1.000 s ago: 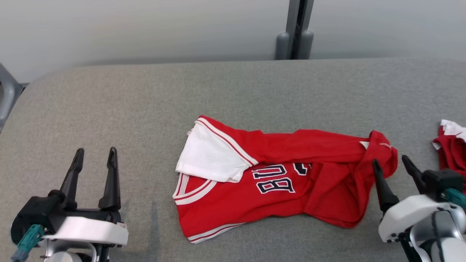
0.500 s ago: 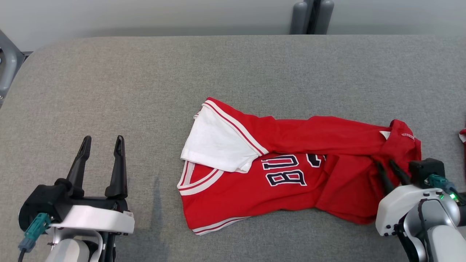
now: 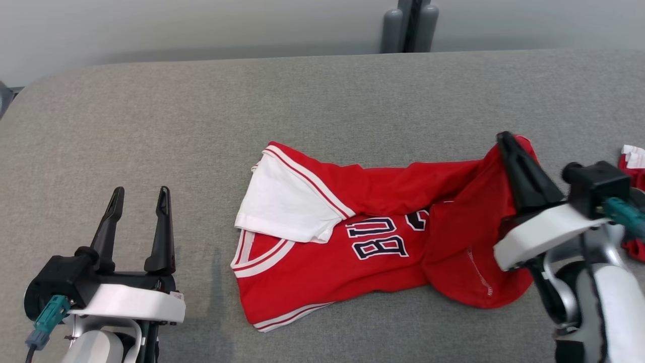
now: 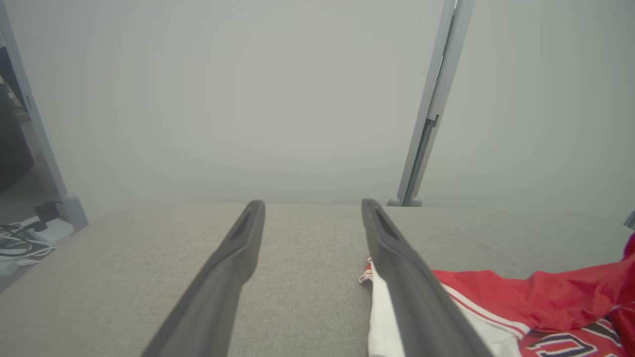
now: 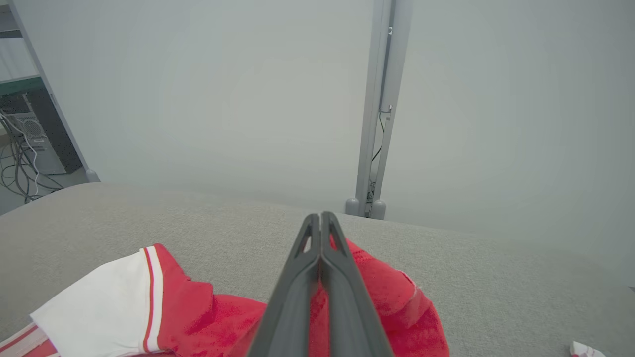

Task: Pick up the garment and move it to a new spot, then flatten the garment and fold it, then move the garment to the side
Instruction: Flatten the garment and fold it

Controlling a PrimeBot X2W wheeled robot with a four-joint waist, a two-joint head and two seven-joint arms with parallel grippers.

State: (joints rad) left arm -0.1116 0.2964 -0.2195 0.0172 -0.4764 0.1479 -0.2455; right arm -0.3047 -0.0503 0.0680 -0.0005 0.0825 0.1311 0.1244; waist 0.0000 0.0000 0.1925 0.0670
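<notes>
The garment (image 3: 322, 272), a red jersey with white trim, lies crumpled across the middle of the grey padded table (image 3: 201, 126), its length running left to right in the head view. A white sleeve (image 3: 282, 206) is folded over its left part, just above the V-shaped white neckline (image 3: 262, 257), and dark outlined lettering (image 3: 378, 242) shows on the chest beside it. The right gripper (image 3: 504, 137) is clenched on the garment's right end: its two dark fingers are pressed together with red cloth pinched between them, and the fabric rises off the table in a peak to the fingertips while the rest lies flat. The right wrist view shows the same grip – the right gripper (image 5: 321, 215) with its fingers meeting along their length and red cloth (image 5: 198, 312) bunched on both sides of them. The left gripper (image 3: 140, 190) stands at the lower left of the head view, well apart from the garment, jaws spread and nothing between them; in the left wrist view its fingers (image 4: 238, 258) frame bare table, with the garment's white sleeve and red body (image 4: 545, 297) just beyond the right-hand finger. A second red-and-white cloth (image 3: 632, 161) lies at the table's right edge, behind the right wrist and apart from the jersey. Behind the table stands a pale wall with a grey post (image 3: 409, 25).
</notes>
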